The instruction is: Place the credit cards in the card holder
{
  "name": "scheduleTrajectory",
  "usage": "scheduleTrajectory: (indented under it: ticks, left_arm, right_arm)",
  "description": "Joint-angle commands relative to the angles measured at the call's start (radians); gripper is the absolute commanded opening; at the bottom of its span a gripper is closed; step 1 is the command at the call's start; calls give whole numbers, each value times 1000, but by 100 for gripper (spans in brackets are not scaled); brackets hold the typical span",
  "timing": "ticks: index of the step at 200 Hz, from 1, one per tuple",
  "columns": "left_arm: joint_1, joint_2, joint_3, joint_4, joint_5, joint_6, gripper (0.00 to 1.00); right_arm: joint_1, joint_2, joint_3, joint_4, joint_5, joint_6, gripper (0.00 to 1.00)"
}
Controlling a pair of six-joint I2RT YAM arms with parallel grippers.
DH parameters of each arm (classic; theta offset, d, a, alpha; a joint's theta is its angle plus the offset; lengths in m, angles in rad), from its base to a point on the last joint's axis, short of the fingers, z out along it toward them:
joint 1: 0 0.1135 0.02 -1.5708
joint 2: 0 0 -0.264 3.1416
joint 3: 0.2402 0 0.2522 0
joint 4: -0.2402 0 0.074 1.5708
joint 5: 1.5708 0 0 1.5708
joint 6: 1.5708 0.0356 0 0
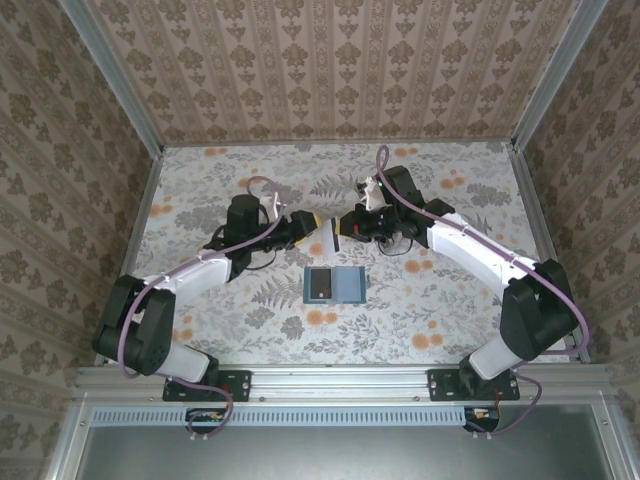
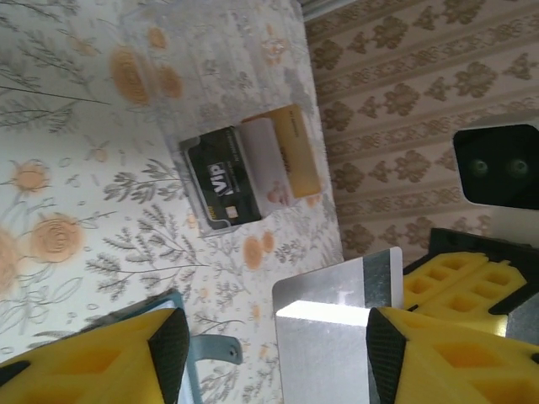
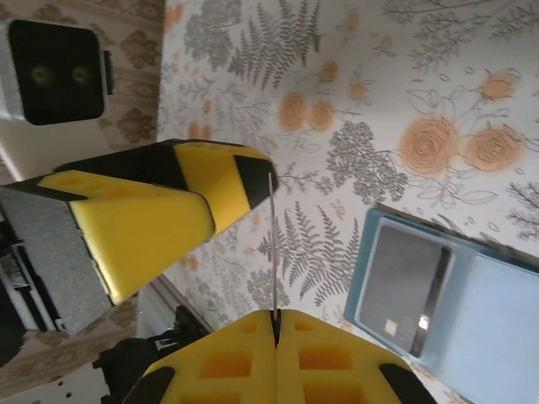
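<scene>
The teal card holder (image 1: 333, 285) lies open on the table, with a dark grey card (image 3: 402, 282) in its left pocket. My right gripper (image 3: 275, 324) is shut on a silvery white card (image 2: 337, 337), seen edge-on (image 3: 274, 244) in the right wrist view and held above the table behind the holder. My left gripper (image 2: 275, 341) faces it, jaws wide open. The card stands ahead of its fingertips, partly hidden behind the right finger (image 2: 383, 353). Further cards, dark grey (image 2: 221, 187), white (image 2: 268, 168) and tan-yellow (image 2: 296, 151), lie overlapped in a clear tray.
The flowered tabletop (image 1: 420, 310) is bounded by wallpapered walls on three sides. A metal rail (image 1: 340, 378) runs along the near edge with both arm bases. The holder's teal strap (image 2: 206, 349) sticks out sideways under my left gripper.
</scene>
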Motion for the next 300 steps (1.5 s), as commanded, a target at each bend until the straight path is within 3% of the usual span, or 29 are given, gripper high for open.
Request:
scheduleTrajectory:
  ticks: [1, 41, 104, 182, 220, 253, 270, 300]
  left_arm:
    - [1, 25, -23, 136, 90, -60, 59]
    - [1, 36, -37, 190, 126, -79, 48]
    - [-6, 82, -40, 276, 130, -136, 42]
    - [-7, 80, -61, 306, 118, -159, 2]
    - [-5, 66, -71, 307, 108, -175, 0]
    - [-1, 27, -84, 171, 47, -146, 0]
    - [-3, 4, -78, -14, 0, -73, 0]
    - [-33, -38, -81, -219, -101, 76, 0]
  right_arm:
    - [-22, -20, -31, 94, -79, 43, 0]
    - [-45, -10, -78, 206, -97, 128, 0]
    - [-53, 7, -105, 313, -130, 202, 0]
    - [-62, 24, -122, 276, -96, 195, 0]
    - [-64, 40, -122, 238, -75, 192, 13]
    - [-62, 42, -105, 76, 42, 134, 20]
    - [-53, 39, -98, -20, 123, 90, 23]
    - [-9, 48, -108, -96, 192, 60, 21]
